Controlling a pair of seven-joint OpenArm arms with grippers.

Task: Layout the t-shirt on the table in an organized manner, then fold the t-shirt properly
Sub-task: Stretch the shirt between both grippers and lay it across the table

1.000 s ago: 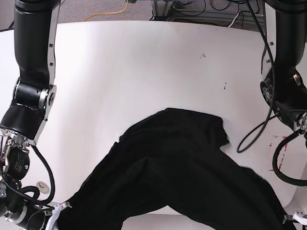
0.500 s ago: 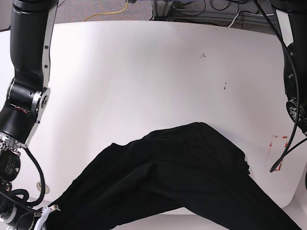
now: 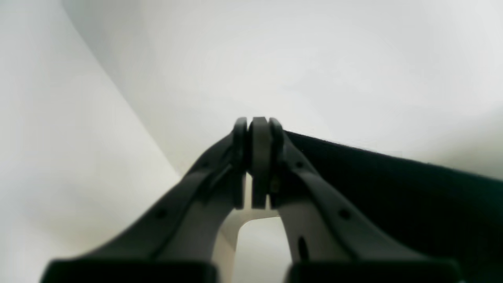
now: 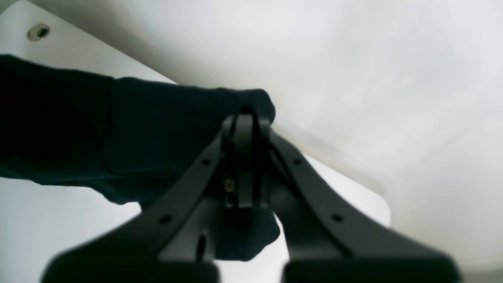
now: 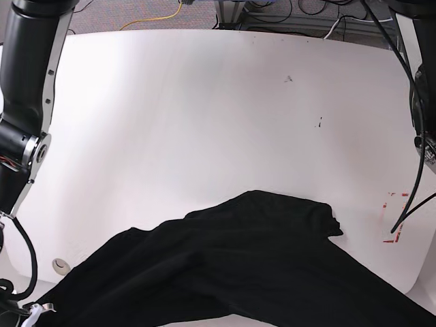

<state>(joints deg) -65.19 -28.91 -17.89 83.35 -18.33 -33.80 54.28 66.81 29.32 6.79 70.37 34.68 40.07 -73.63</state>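
Both tools clamped on the t-shirt point(image 5: 231, 266): left tool point(image 3: 255, 157) pinches its edge, cloth trailing to 3 o'clock; right tool point(image 4: 245, 157) grips a bunched corner. Shirt hangs stretched btwn them over the bench point(image 5: 204, 116) near edge, at 6 o'clock, long axis 9-to-3

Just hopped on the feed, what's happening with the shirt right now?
Both arms have the black t-shirt pinched and stretched between them over the near edge of the white table. The right gripper has its jaws shut on a bunched corner of cloth; the left gripper is shut on an edge that runs off taut to one side. The shirt is rumpled, not yet laid flat, and no print shows.
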